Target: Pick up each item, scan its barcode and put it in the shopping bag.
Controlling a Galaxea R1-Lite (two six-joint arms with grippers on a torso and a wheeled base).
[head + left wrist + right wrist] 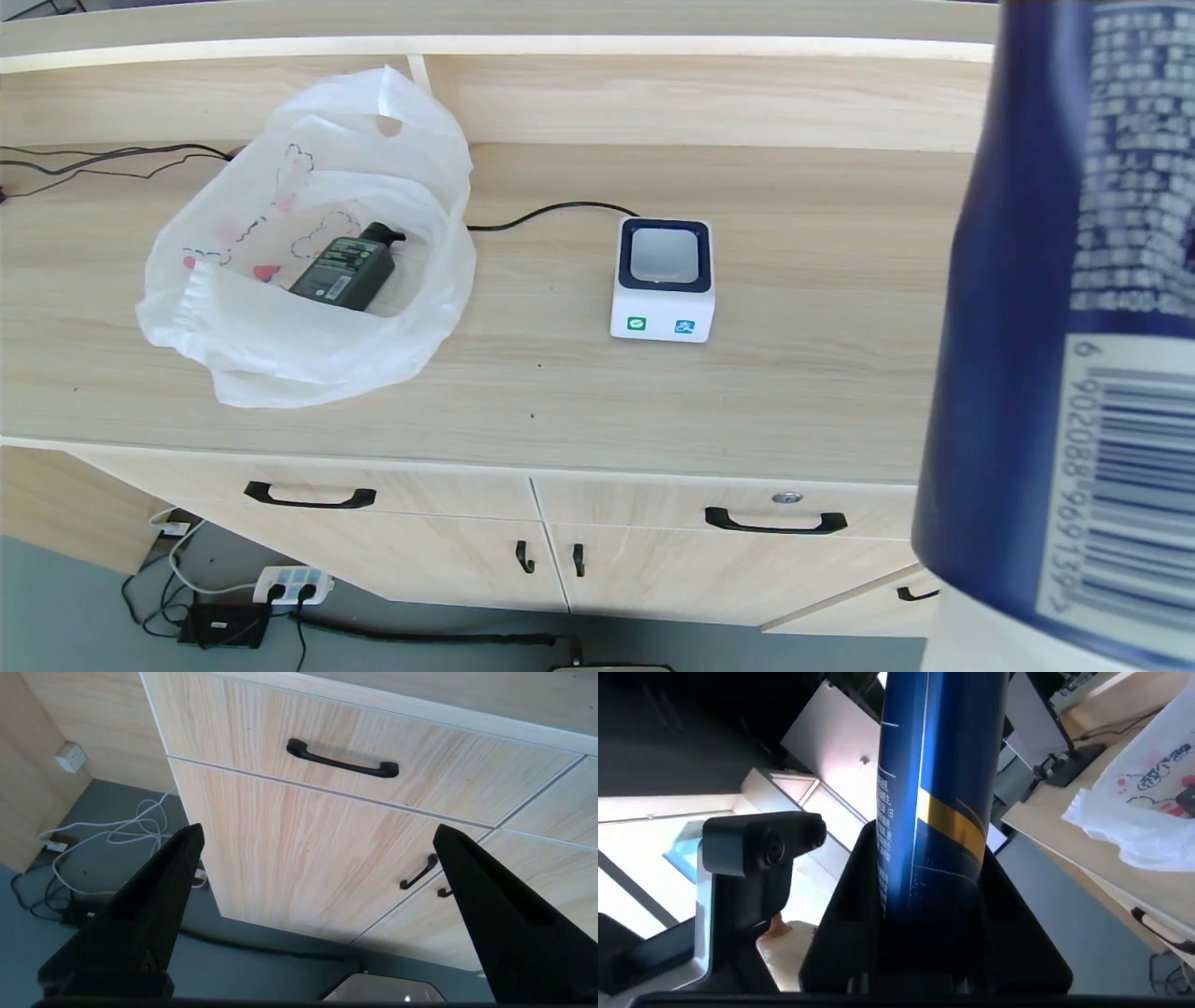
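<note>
A dark blue bottle [1055, 317] with a white barcode label hangs very close to the head camera at the right edge. In the right wrist view my right gripper [920, 905] is shut on this blue bottle [934, 784], which has a gold band. The white scanner [664, 278] sits on the counter, right of centre. A white shopping bag [308, 243] lies open at the left with a black pump bottle [347, 270] inside. My left gripper [318, 905] is open, down in front of the drawers [374, 821].
A black cable [541, 215] runs from the scanner toward the bag. More cables [112, 159] lie at the counter's back left. Drawers with black handles [775, 523] sit under the wooden counter [747, 401]. A power strip [289, 586] lies on the floor.
</note>
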